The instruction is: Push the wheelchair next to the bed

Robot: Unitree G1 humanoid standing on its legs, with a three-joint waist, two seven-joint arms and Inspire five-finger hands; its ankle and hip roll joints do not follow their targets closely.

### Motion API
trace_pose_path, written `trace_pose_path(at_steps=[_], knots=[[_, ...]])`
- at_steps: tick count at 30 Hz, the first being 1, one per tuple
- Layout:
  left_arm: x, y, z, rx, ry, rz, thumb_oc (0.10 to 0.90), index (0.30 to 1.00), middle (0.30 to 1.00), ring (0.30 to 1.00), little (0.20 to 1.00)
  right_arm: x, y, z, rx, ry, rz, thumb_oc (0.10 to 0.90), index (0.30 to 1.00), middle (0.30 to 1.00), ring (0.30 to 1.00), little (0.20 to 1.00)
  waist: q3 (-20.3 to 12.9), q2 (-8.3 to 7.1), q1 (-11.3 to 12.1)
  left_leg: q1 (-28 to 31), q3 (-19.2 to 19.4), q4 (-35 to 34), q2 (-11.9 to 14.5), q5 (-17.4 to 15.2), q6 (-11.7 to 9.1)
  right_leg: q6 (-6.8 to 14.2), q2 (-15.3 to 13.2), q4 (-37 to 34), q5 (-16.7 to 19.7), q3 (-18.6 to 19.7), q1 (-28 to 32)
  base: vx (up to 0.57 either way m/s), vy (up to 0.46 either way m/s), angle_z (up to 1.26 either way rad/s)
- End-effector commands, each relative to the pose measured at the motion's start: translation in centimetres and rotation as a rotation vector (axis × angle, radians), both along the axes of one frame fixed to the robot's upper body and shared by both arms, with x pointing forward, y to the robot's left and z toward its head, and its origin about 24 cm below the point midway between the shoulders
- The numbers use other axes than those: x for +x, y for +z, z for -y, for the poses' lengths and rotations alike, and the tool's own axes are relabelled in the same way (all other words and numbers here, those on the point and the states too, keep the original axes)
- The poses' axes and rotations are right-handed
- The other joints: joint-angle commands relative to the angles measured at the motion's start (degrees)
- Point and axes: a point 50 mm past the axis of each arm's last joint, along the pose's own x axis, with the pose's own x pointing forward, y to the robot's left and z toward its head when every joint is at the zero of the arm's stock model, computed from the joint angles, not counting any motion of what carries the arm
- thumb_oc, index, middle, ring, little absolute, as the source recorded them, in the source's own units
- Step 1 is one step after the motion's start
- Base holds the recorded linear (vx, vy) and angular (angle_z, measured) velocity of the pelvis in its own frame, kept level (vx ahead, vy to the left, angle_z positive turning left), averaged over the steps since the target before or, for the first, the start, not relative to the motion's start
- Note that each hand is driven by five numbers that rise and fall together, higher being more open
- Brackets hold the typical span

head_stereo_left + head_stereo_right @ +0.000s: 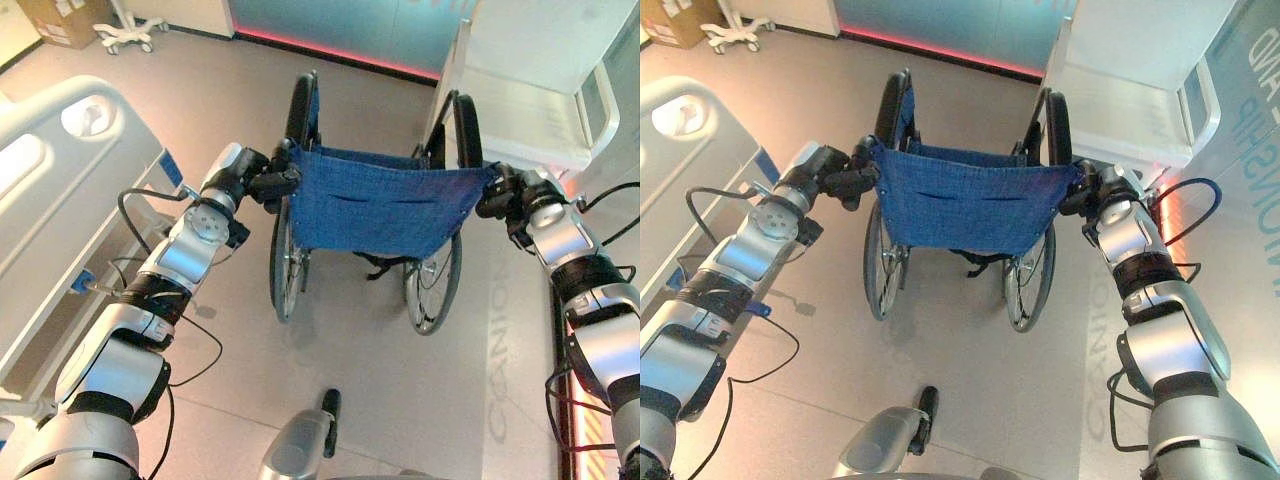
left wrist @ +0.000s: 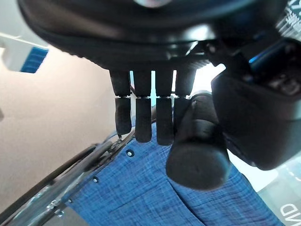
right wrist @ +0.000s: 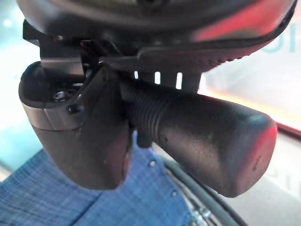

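Note:
A wheelchair with a blue fabric backrest [image 1: 385, 205] and spoked wheels [image 1: 437, 280] stands on the floor in front of me, facing away. My left hand [image 1: 268, 182] is shut on its left push handle [image 2: 197, 155], fingers and thumb curled round the black grip. My right hand [image 1: 500, 192] is shut on the right push handle [image 3: 197, 136], the ribbed grip lying under the palm with the thumb wrapped beside it. The bed [image 1: 60, 190], white with a moulded side rail, lies along my left.
A white cabinet or bedside unit [image 1: 530, 90] stands ahead on the right, close to the wheelchair's right wheel. A glowing red strip [image 1: 330, 50] runs along the far wall base. A wheeled stand base [image 1: 125, 35] and a cardboard box [image 1: 60, 20] sit far left.

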Motion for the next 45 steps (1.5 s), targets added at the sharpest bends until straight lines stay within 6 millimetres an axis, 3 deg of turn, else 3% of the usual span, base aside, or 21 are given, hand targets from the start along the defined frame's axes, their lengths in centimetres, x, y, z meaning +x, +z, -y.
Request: trace_pose_path(at_steps=[1,3,4,7,10,12,14,17,19,21,22,24,27,28,32,34,35,36,40,44,45], knots=[[-1.8,-3.2,-4.7,0.161,0.150,-0.075,0.400,0.300,0.300,0.300,0.300,-0.9,-1.6,0.1,-0.320,0.178,0.033,0.400,0.300,0.300,0.300,0.300,-4.42,1.23,0.72,0.25,-1.83,-2.57,1.19,-2.17,-4.89,-2.00,0.96,9.43,17.00,-1.19,-3.56,0.50,0.235,0.00],[-1.9,-3.9,-4.5,0.158,0.148,-0.083,0.400,0.300,0.300,0.300,0.300,-1.0,-2.0,0.2,-0.341,0.187,0.021,0.400,0.300,0.300,0.300,0.300,-4.46,1.83,-0.37,2.54,-2.04,-2.98,1.51,-3.03,-4.45,-2.45,1.57,12.68,17.16,-1.37,-8.52,0.44,0.122,0.20],[-1.9,-4.6,-4.2,0.160,0.137,-0.092,0.400,0.300,0.300,0.300,0.300,-1.0,-2.3,0.0,-0.341,0.191,0.014,0.400,0.300,0.300,0.300,0.300,-3.36,2.27,-1.73,5.25,-2.67,-2.74,1.65,-4.09,-4.15,-3.10,1.81,13.48,15.64,-1.93,-13.81,0.41,-0.009,0.18],[-1.9,-4.8,-3.7,0.170,0.118,-0.086,0.400,0.300,0.300,0.300,0.300,-0.7,-1.6,-0.9,-0.346,0.185,0.031,0.400,0.300,0.300,0.300,0.300,-0.92,3.15,-4.57,8.72,-5.28,-2.02,1.74,-6.22,-3.98,-4.08,1.13,8.56,16.85,-1.06,-25.47,0.44,-0.146,-0.03],[-1.5,-3.7,-3.4,0.150,0.107,-0.047,0.400,0.300,0.300,0.300,0.300,-0.4,0.3,-1.2,-0.370,0.170,0.062,0.400,0.300,0.300,0.300,0.300,1.41,1.27,-7.61,10.54,-8.81,0.01,-1.04,-10.24,-4.34,-2.46,-1.45,-10.44,19.74,1.50,-29.69,0.41,-0.274,0.89],[-1.2,-3.0,-3.3,0.140,0.106,-0.022,0.400,0.300,0.300,0.300,0.300,-0.2,2.0,-1.1,-0.390,0.164,0.081,0.400,0.300,0.300,0.300,0.300,1.83,1.61,-8.95,12.39,-11.64,-0.21,-1.01,-12.12,-4.87,-0.67,-1.33,-19.89,21.73,3.75,-29.72,0.39,-0.289,1.38],[-0.9,-1.7,-3.4,0.128,0.114,0.002,0.400,0.300,0.300,0.300,0.300,0.2,4.5,-1.3,-0.420,0.160,0.127,0.400,0.300,0.300,0.300,0.300,2.24,1.37,-8.88,10.61,-13.27,1.95,-0.95,-13.83,-5.37,-0.75,-1.08,-17.12,21.41,5.49,-30.49,0.17,-0.332,0.65],[-0.6,-1.2,-3.4,0.077,0.116,0.003,0.400,0.300,0.300,0.300,0.300,0.5,6.0,-1.6,-0.436,0.165,0.169,0.400,0.300,0.300,0.300,0.300,2.15,0.78,-8.27,7.79,-13.48,5.61,-0.10,-15.18,-6.16,-0.60,-1.15,-13.45,20.09,5.05,-30.82,0.24,-0.452,0.27],[-0.8,-2.0,-3.6,0.049,0.126,-0.034,0.400,0.300,0.300,0.300,0.300,0.4,6.1,-1.9,-0.443,0.188,0.176,0.400,0.300,0.300,0.300,0.300,1.77,1.18,-8.05,9.41,-13.09,5.73,3.17,-14.99,-7.72,-1.18,-0.98,-7.03,17.65,3.00,-31.97,0.40,-0.367,0.45],[-1.3,-3.7,-3.8,0.040,0.128,-0.096,0.400,0.300,0.300,0.300,0.300,0.3,5.7,-2.0,-0.468,0.225,0.172,0.400,0.300,0.300,0.300,0.300,1.26,1.32,-7.95,13.90,-11.48,3.55,8.03,-12.85,-9.96,-1.82,-1.82,-5.63,16.40,-0.78,-30.67,0.45,-0.359,0.21],[-1.4,-4.0,-3.8,0.040,0.126,-0.104,0.400,0.300,0.300,0.300,0.300,0.3,5.8,-2.0,-0.480,0.233,0.174,0.400,0.300,0.300,0.300,0.300,1.08,1.46,-8.02,14.63,-11.05,2.97,9.03,-11.89,-10.38,-2.06,-1.73,-5.45,15.98,-1.39,-30.39,0.39,-0.305,0.38],[-1.9,-5.5,-3.8,0.043,0.121,-0.126,0.400,0.300,0.300,0.300,0.300,0.2,5.8,-2.1,-0.523,0.254,0.196,0.400,0.300,0.300,0.300,0.300,0.11,2.22,-7.97,16.90,-9.68,0.68,12.45,-6.76,-12.33,-3.11,-1.41,-4.23,13.80,-4.29,-29.28,0.36,-0.273,0.49],[-2.2,-6.2,-3.9,0.046,0.126,-0.132,0.400,0.300,0.300,0.300,0.300,0.2,6.1,-3.0,-0.583,0.293,0.206,0.400,0.300,0.300,0.300,0.300,-0.28,2.47,-7.38,15.83,-10.78,0.94,13.58,-1.73,-13.26,-4.96,-0.04,-4.52,11.33,-5.27,-27.08,0.29,-0.239,0.24],[-2.3,-6.3,-3.9,0.046,0.126,-0.132,0.400,0.300,0.300,0.300,0.300,0.2,6.1,-3.1,-0.585,0.295,0.206,0.400,0.300,0.300,0.300,0.300,-0.33,2.46,-7.38,15.88,-10.88,0.97,13.65,-1.46,-13.32,-5.12,0.08,-4.64,11.17,-5.37,-26.84,0.39,-0.313,0.17],[-2.8,-7.5,-3.7,0.030,0.106,-0.145,0.400,0.300,0.300,0.300,0.300,-0.2,5.6,-2.9,-0.594,0.328,0.218,0.400,0.300,0.300,0.300,0.300,-2.69,2.51,-8.72,19.34,-8.27,3.12,17.77,7.23,-15.60,-8.16,2.70,-7.10,8.48,-8.23,-22.62,0.31,-0.239,0.22],[-2.9,-8.0,-3.3,0.036,0.090,-0.153,0.400,0.300,0.300,0.300,0.300,-0.4,5.0,-2.5,-0.583,0.317,0.226,0.400,0.300,0.300,0.300,0.300,-2.43,1.80,-8.10,15.96,-7.48,6.75,16.40,7.33,-14.87,-9.16,3.68,-8.96,7.90,-8.76,-18.98,0.32,-0.262,0.40],[-3.0,-8.2,-3.1,0.043,0.084,-0.156,0.400,0.300,0.300,0.300,0.300,-0.5,4.7,-2.5,-0.577,0.315,0.228,0.400,0.300,0.300,0.300,0.300,-1.91,1.54,-7.37,13.60,-7.52,8.04,14.51,6.12,-14.19,-9.18,4.02,-9.81,7.89,-8.61,-17.23,0.42,-0.263,0.17],[-3.1,-8.6,-2.8,0.052,0.076,-0.163,0.400,0.300,0.300,0.300,0.300,-0.3,4.2,-2.9,-0.574,0.319,0.225,0.400,0.300,0.300,0.300,0.300,-0.60,1.38,-5.96,9.92,-7.08,7.68,10.41,3.71,-12.85,-8.86,4.81,-11.46,8.05,-7.73,-13.97,0.35,-0.178,0.00],[-3.3,-8.9,-2.2,0.048,0.055,-0.154,0.400,0.300,0.300,0.300,0.300,-0.1,3.6,-3.6,-0.578,0.325,0.217,0.400,0.300,0.300,0.300,0.300,1.46,2.05,-4.07,3.77,-3.48,4.94,6.50,3.04,-12.32,-8.44,6.42,-14.14,7.62,-6.79,-8.97,0.30,-0.051,-0.09],[-3.7,-8.7,-2.8,0.037,0.051,-0.143,0.400,0.300,0.300,0.300,0.300,0.0,3.1,-4.4,-0.578,0.364,0.228,0.400,0.300,0.300,0.300,0.300,2.11,4.81,-0.31,-2.56,-1.99,-5.51,4.61,9.79,-13.81,-8.90,11.14,-14.73,4.48,-4.49,-3.22,0.38,0.032,-0.26],[-3.8,-8.7,-2.9,0.037,0.051,-0.143,0.400,0.300,0.300,0.300,0.300,0.0,3.2,-4.4,-0.581,0.369,0.230,0.400,0.300,0.300,0.300,0.300,1.95,4.84,0.00,-2.56,-1.74,-6.37,4.56,9.95,-13.72,-8.88,11.38,-14.77,4.04,-4.20,-2.62,0.33,0.082,-0.52]])
